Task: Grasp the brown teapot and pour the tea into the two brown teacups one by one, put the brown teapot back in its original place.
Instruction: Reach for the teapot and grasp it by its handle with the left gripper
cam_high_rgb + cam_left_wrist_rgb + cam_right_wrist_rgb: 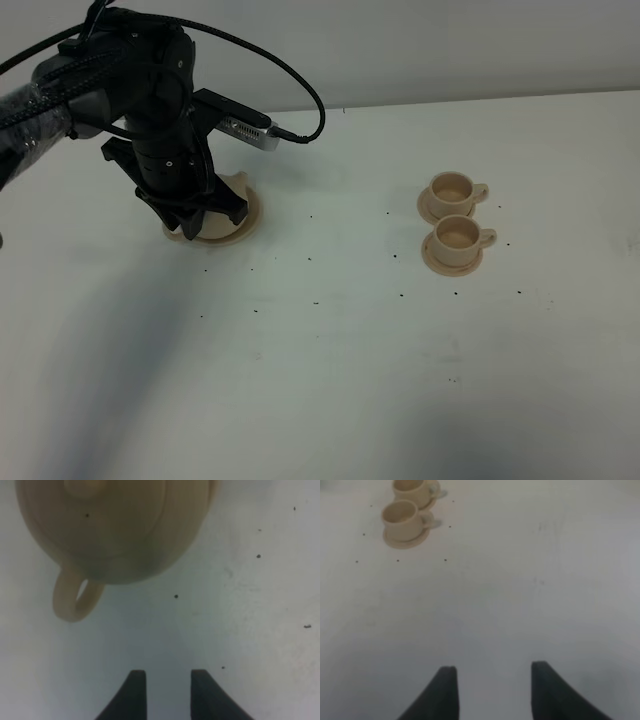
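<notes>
**Left end effector** (167,676): two dark fingers a narrow gap apart with nothing between them. It is empty and sits near the loop handle (72,602) without touching it; the loop lies to one side of the finger line.

**Right end effector** (492,672): fingers set wider, likewise empty, over the bare white worktop (545,580).

**Squat round pale tan ceramic teapot** (115,530): directly beneath the left arm, on a flat round tan saucer (240,232) at the left of the worktop, well apart from the cups.
- Handling, by judgement: rigid, smooth and probably slick, and breakable. If filled it will be heavier, with the weight hanging away from the handle.
- The knobbed lid (82,486) is likely loose and may slide on a steep tilt.
- Best hold: the loop handle, one finger either side of its strap, closed firmly so the pot cannot swing.

**Two small pale tan ceramic teacups**: farther teacup (452,190) and nearer teacup (458,237), each upright on a matching saucer. They stand close together at the right, saucers seemingly touching.

**Views**
- The left wrist view alone shows the handle, the lid and the finger gap.
- The high view hides most of the pot behind the arm, yet gives the pot-to-cup layout.
- The right wrist view shows the cups far off and no pot.
</notes>
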You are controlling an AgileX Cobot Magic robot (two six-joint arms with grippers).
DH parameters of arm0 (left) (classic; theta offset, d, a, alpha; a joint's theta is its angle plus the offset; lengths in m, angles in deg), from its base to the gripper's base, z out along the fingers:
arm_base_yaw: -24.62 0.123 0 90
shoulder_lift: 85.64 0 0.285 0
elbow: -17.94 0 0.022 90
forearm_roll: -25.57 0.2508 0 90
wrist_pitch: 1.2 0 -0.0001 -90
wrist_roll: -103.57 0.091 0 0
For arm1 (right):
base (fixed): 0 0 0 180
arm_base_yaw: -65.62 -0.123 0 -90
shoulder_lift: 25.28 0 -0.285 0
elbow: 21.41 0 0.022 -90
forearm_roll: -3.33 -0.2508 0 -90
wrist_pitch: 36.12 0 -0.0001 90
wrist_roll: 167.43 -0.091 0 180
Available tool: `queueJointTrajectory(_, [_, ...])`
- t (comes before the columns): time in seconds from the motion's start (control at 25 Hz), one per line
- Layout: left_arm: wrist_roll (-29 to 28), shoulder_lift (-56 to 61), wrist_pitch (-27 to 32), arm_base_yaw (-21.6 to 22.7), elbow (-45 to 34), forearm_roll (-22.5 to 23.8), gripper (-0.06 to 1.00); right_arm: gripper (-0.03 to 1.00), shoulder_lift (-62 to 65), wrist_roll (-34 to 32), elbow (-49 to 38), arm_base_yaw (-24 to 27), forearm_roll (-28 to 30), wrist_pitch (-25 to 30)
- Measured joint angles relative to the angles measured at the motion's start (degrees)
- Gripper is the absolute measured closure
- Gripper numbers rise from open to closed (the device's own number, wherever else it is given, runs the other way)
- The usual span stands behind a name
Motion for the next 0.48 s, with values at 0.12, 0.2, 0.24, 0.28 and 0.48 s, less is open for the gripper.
queueJointTrajectory(0.12, [-1.1,0.14,0.0,0.48,0.0,1.08,0.71,0.62,0.0,0.0,0.0,0.0,0.0,0.0])
queueJointTrajectory(0.2, [-2.68,0.14,0.0,0.9,0.41,3.07,0.71,0.62,0.0,0.0,0.0,0.0,0.0,0.0])
queueJointTrajectory(0.24, [-3.11,0.14,0.0,1.17,0.73,3.38,0.71,0.62,0.0,0.0,0.0,0.0,0.0,0.0])
queueJointTrajectory(0.28, [-3.32,0.16,0.0,1.48,1.25,3.38,0.71,0.62,0.0,0.0,0.0,0.0,0.0,0.0])
queueJointTrajectory(0.48, [-3.53,0.6,0.0,3.42,2.88,2.48,0.71,0.62,0.0,0.0,0.0,0.0,0.0,0.0])
